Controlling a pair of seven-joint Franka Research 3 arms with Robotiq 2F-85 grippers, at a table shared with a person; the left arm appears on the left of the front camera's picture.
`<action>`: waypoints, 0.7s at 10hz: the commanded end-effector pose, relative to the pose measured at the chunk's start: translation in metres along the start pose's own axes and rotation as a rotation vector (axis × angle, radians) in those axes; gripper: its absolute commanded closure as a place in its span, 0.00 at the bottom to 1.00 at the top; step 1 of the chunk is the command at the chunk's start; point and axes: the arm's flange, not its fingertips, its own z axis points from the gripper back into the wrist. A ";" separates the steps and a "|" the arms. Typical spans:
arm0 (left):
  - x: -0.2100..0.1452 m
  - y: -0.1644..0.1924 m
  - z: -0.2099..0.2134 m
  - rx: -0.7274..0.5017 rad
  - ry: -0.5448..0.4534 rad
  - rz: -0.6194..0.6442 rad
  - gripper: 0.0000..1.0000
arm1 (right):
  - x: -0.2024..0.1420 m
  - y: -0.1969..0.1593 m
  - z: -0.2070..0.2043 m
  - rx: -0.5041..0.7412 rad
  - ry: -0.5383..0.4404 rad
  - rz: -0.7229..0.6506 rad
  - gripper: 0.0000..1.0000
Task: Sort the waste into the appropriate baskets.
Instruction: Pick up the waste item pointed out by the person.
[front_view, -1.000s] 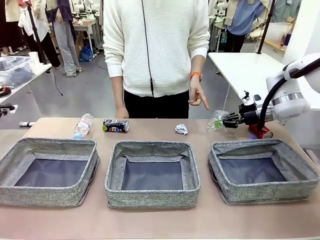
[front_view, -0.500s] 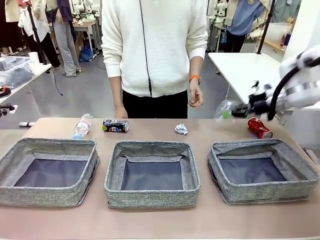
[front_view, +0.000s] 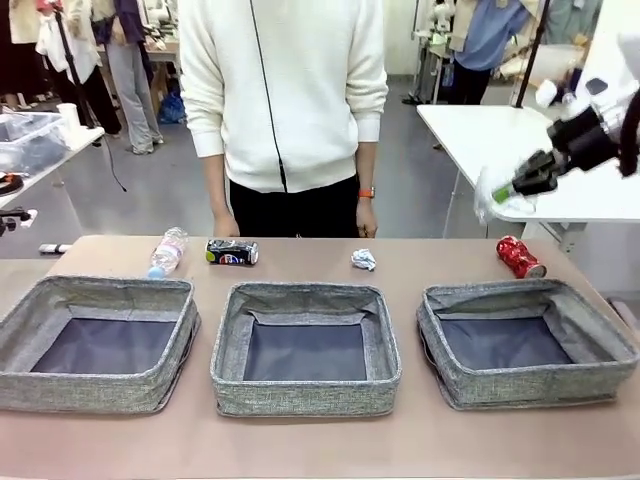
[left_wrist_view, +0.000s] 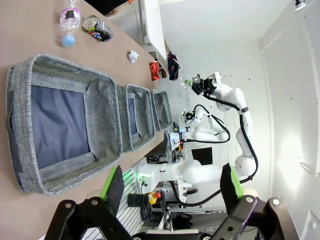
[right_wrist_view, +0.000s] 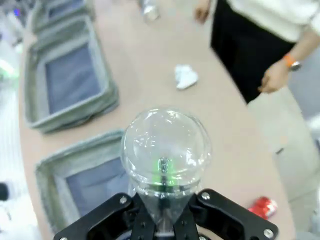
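Above table (front_view: 300, 258): right gripper (front_view: 512, 188) tight on clear cup (right_wrist_view: 165, 145), left gripper (left_wrist_view: 172, 185) spread wide, dark can (front_view: 232, 252) label illegible

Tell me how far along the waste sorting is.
Done: nothing yet; the left basket, middle basket and right basket hold nothing. In hand: the right gripper is shut on a clear cup, held aloft. To sort: a bottle, dark can, paper ball and red can, lying behind the baskets.
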 end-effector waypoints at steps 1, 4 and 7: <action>-0.002 -0.001 0.000 -0.005 0.013 -0.019 0.00 | -0.024 0.018 -0.057 0.127 0.090 0.023 1.00; -0.002 -0.001 0.000 -0.005 0.013 -0.019 0.00 | 0.000 0.000 0.000 0.000 0.000 0.000 1.00; -0.002 -0.001 0.000 -0.005 0.013 -0.019 0.00 | -0.006 0.002 0.004 -0.006 0.021 0.015 0.99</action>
